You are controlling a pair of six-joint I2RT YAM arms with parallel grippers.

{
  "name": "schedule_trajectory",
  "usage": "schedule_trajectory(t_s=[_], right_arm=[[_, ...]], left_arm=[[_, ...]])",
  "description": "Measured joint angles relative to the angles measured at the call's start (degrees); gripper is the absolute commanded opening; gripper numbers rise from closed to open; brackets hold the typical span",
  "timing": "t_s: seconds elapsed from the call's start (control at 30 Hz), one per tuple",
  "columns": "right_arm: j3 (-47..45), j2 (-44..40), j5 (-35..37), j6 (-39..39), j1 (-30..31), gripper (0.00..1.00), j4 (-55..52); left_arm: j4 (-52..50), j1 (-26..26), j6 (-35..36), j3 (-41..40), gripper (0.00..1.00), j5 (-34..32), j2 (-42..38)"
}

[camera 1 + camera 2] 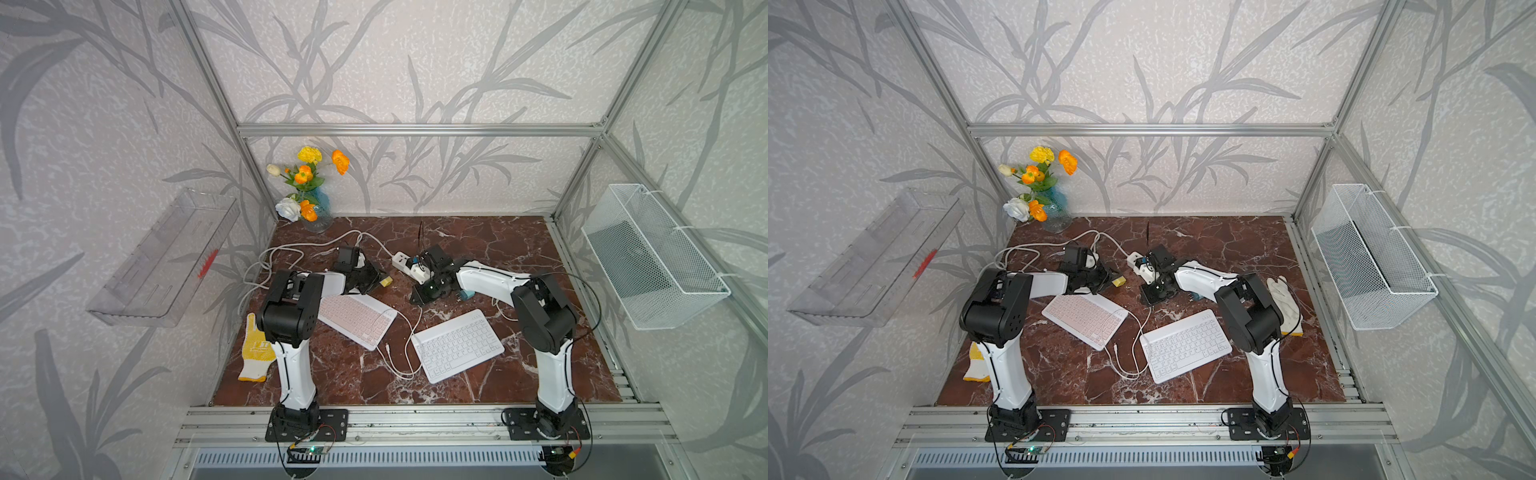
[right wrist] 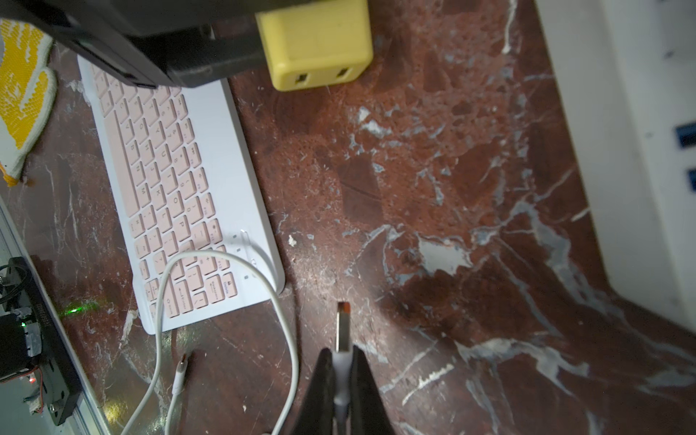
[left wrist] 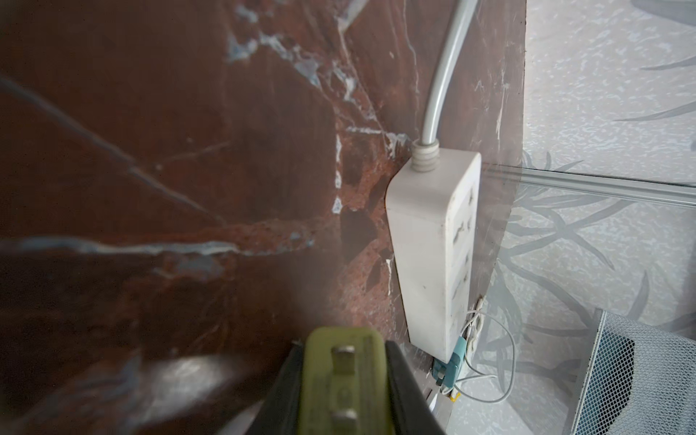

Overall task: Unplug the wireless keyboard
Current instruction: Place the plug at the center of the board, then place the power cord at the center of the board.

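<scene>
My left gripper point(image 3: 342, 350) is shut on a yellow charger point(image 3: 344, 376) with its metal prongs showing; in a top view the charger point(image 1: 385, 282) hangs just beyond the pink keyboard point(image 1: 357, 320). The right gripper point(image 2: 342, 352) is shut on the white cable's USB plug point(image 2: 342, 324), which is out of the charger point(image 2: 316, 49) and a little way from it. The cable point(image 2: 286, 320) loops over the pink keyboard's corner point(image 2: 226, 286). Its small far end point(image 2: 182, 367) lies loose on the table. A white keyboard point(image 1: 457, 345) sits to the right. The white power strip point(image 3: 433, 244) lies behind both grippers.
A vase of flowers point(image 1: 311, 195) stands at the back left, with the strip's grey cord point(image 1: 291, 249) coiled near it. A yellow glove point(image 1: 255, 349) lies by the left arm and a white one point(image 1: 1283, 303) by the right arm. A wire basket point(image 1: 652, 257) hangs on the right wall.
</scene>
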Motion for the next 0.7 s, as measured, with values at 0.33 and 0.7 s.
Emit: schedule_trajectory(t_s=[0.33, 0.7], right_arm=[[0.96, 1.68, -0.46, 0.79, 0.26, 0.13, 0.33], [0.96, 1.68, -0.48, 0.70, 0.28, 0.15, 0.35]], left_arm=[[-1.36, -0.28, 0.22, 1.88, 0.61, -0.63, 0.31], [-9.79, -0.22, 3.45, 4.15, 0.81, -3.10, -2.23]])
